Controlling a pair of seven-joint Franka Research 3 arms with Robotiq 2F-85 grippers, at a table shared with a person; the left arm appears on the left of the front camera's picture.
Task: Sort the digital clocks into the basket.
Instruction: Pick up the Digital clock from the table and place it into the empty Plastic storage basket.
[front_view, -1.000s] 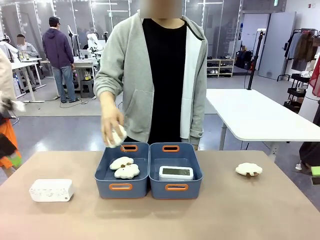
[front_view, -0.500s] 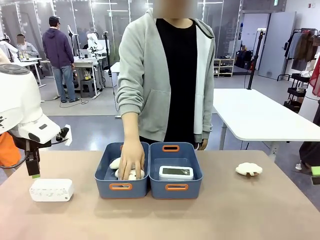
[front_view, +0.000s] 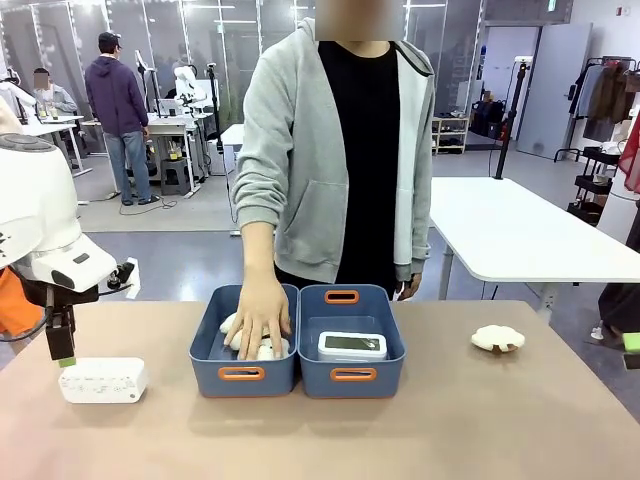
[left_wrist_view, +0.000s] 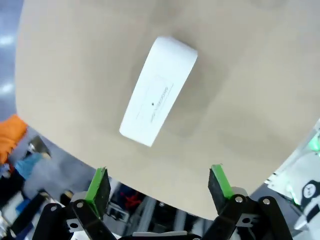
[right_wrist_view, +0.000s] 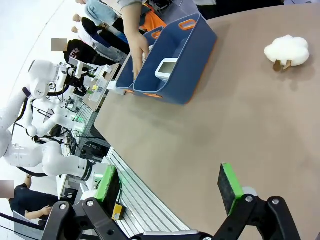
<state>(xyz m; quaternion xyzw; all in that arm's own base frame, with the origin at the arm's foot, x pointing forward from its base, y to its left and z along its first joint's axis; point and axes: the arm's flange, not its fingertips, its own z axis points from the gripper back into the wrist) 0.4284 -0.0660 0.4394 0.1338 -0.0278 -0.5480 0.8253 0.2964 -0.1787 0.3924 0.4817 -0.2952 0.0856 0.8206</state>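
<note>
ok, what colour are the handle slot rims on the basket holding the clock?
Orange handle rims on the dark blue basket; clearest in the front view.

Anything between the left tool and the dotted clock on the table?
Nothing. Left wrist view shows the open left tool hanging over the dotted clock, with only bare table showing in the gap.

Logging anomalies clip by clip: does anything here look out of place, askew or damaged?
Nothing damaged or spilled. Two items sit outside the baskets: the dotted clock on the table at its left, below the open left gripper, and one plush toy alone at the right.
</note>
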